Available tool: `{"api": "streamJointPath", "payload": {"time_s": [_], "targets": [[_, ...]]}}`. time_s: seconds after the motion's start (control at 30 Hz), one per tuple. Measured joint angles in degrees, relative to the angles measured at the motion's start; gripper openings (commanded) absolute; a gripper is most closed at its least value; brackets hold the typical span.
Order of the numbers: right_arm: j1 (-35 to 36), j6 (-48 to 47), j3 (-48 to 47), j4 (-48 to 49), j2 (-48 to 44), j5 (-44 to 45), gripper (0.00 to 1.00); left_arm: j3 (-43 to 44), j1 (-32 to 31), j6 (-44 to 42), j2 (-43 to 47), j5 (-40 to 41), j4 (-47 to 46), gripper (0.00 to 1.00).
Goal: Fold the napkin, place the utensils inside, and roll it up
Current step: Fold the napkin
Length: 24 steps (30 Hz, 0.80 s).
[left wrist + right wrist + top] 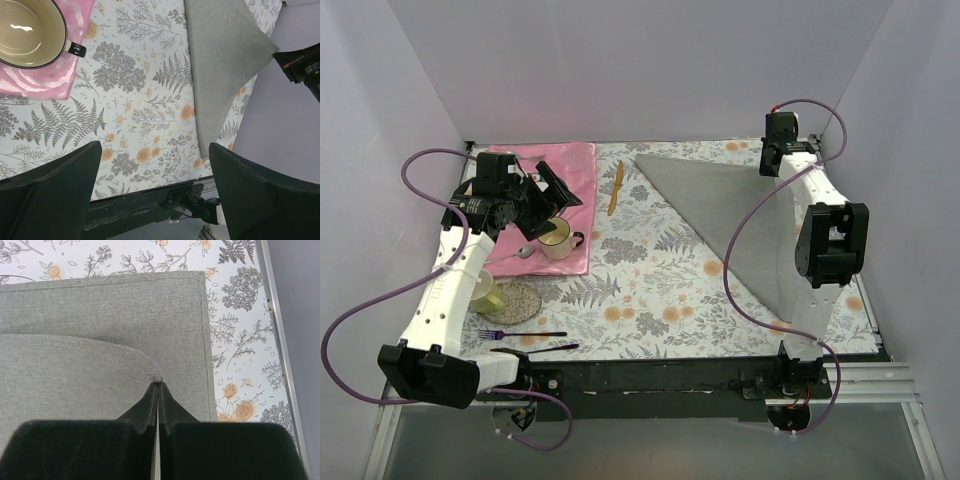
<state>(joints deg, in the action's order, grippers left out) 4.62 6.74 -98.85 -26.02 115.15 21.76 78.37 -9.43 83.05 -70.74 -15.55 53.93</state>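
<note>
The grey napkin point(730, 215) lies on the right half of the floral tablecloth, folded over into a triangle. My right gripper point(786, 170) is shut on one napkin corner and holds it raised over the lower layer; the right wrist view shows the jaws point(158, 385) pinched on the cloth point(100, 315). A slim orange-tan wooden utensil point(616, 187) lies between the napkin and the placemat. My left gripper point(552, 205) is open and empty, above the cup point(558, 238). In the left wrist view point(155, 150) its jaws stand wide apart, with the napkin point(220, 55) at the upper right.
A pink placemat point(570, 165) at the back left carries the cream cup point(30, 30). A green cup point(485, 295) stands on a round coaster point(520, 300). A purple-handled fork point(520, 334) and a thin black utensil point(535, 349) lie near the front edge.
</note>
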Motion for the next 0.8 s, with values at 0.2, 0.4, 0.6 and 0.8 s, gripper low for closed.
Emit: {"api": "streamJointPath", "payload": {"time_s": [0.2,0.4,0.6,0.8], "targets": [[-0.6,-1.0,-2.8,0.8,4.1,1.3,0.01,0.0,0.0,-0.3,-0.8,-0.5,-0.2,0.89],[-1.2,-1.6,-3.8,0.9,5.0,2.4,0.01,0.0,0.0,-0.6,-2.3,-0.5,-0.2,0.89],[-2.3,-1.6,-7.8,1.7,8.1,4.0,0.01,0.3,0.0,-0.6,-4.0,-0.6,-0.5,0.89],[-3.5,-2.3,-12.8,1.7,12.3,4.0,0.01,0.4,0.0,-0.5,-5.4,-1.2,-1.1,0.89]]}}
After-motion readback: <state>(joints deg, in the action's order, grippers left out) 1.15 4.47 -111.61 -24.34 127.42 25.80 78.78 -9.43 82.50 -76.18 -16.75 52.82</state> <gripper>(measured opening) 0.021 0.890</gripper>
